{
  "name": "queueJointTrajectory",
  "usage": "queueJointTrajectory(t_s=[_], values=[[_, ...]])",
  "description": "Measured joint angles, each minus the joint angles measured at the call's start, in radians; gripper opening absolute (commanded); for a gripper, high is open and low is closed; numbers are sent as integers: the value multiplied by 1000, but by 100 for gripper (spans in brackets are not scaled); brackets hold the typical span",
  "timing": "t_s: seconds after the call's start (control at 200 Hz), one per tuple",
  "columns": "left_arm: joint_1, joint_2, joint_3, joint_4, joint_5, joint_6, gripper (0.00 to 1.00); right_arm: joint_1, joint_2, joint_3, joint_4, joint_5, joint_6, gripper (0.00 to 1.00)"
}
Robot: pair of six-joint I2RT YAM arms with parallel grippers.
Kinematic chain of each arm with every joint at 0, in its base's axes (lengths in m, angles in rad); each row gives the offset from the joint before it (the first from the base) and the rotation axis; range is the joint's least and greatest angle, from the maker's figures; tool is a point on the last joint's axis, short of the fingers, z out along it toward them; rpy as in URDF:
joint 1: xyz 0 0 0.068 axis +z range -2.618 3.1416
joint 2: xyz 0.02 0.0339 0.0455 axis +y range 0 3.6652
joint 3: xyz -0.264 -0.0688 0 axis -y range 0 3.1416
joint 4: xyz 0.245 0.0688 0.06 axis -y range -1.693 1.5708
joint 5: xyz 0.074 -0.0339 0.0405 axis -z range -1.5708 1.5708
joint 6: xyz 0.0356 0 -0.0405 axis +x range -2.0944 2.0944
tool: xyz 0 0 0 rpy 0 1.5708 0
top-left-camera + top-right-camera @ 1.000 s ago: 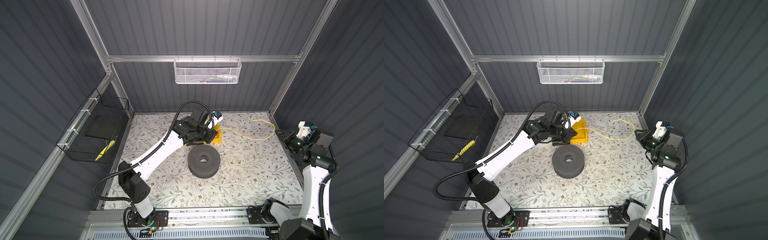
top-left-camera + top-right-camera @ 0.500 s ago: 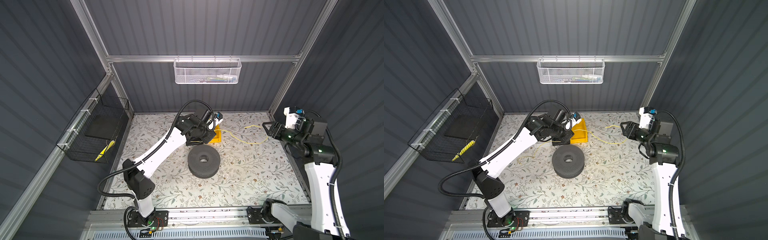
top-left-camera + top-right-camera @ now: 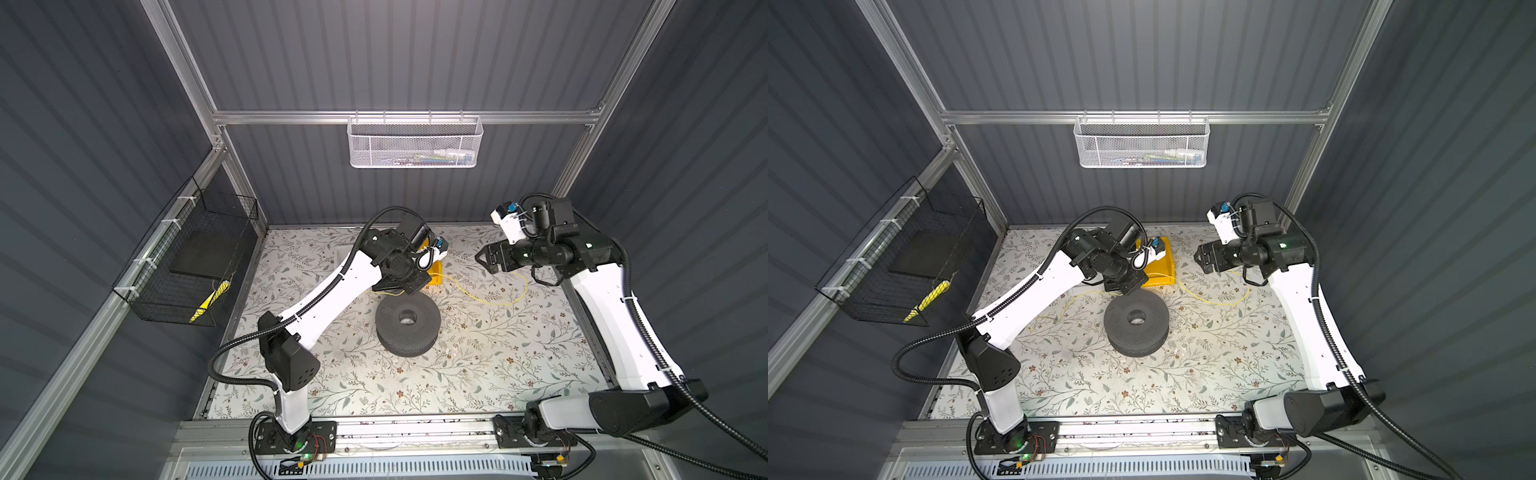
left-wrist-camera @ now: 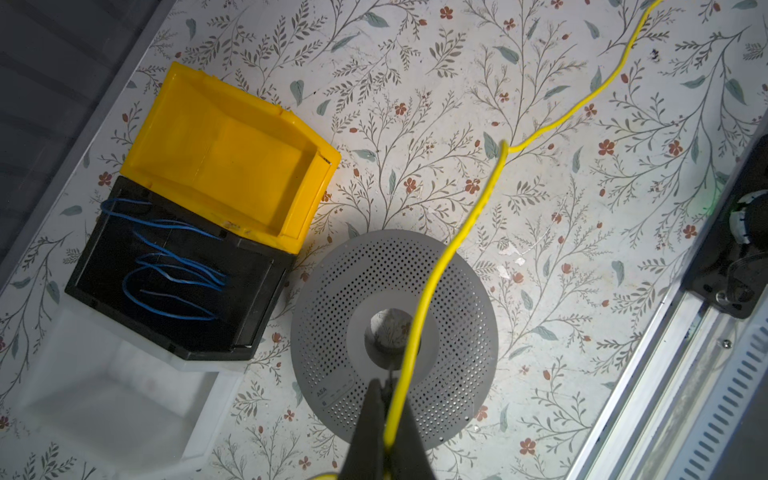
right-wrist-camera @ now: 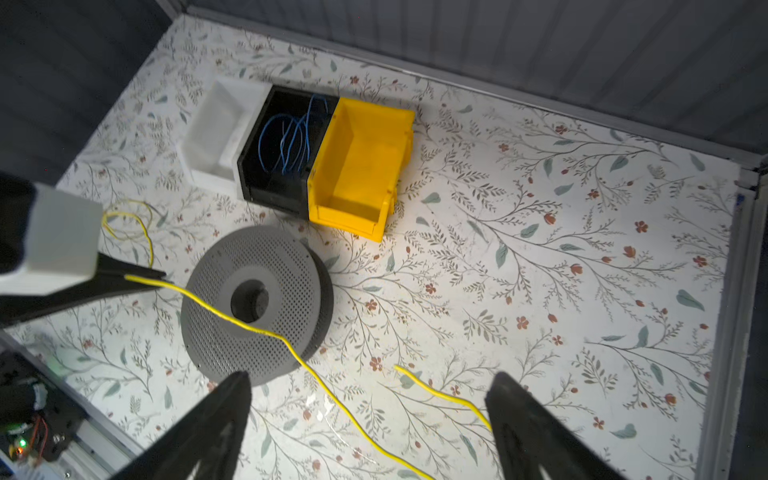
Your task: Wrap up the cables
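Two grippers work over a table [image 3: 457, 374] covered in a pale cloth printed with leaves and flowers. The left gripper [image 4: 384, 415] is clamped on a very thin, bright yellow flexible wire [image 4: 457, 237], its black jaws pinched together just above a flat, round, dark grey perforated spool [image 3: 390, 324] with a hole in its middle. From that grip the wire [image 5: 257, 328] crosses over the spool without clearly touching it and sweeps out in a slack curve onto the cloth on the right side of the table [image 3: 490, 301]. In the right wrist view one loose end lies on the cloth between the two fingers of the right gripper [image 5: 370, 376], which stands spread wide and grasps nothing. Behind the left gripper the rest of the wire lies in loose loops on the cloth, left of the spool [image 3: 1059, 307]. Three small open bins sit touching in a row near the back wall, just beyond the spool: a white plastic bin [image 5: 216, 124], a black plastic bin [image 5: 270, 195] with short blue wires [image 5: 291, 141] in it, and a yellow plastic bin [image 5: 361, 166].
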Motion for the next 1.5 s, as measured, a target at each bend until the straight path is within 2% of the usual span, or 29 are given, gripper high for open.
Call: queueJointTrajectory(t_s=[0.425,0.635,0.755,0.92,1.191,1.361,1.496], values=[[0,-63,-21,-18,-70,26,0,-42,34,-116,-17,-157,-19,94],[0,-68,-24,-22,-73,26,0,-49,29,-163,-4,-119,-15,89],[0,-68,-24,-22,-82,26,0,-50,11,-167,12,-118,-15,83],[0,-68,-24,-22,-97,25,0,-50,3,-174,14,-111,-6,67],[0,-74,-24,-22,-114,25,0,-48,6,-178,12,-104,11,62],[0,-86,-24,-21,-121,25,0,-33,13,-179,12,-62,13,54],[0,-93,-24,-21,-122,25,0,-22,13,-179,12,-20,13,43]])
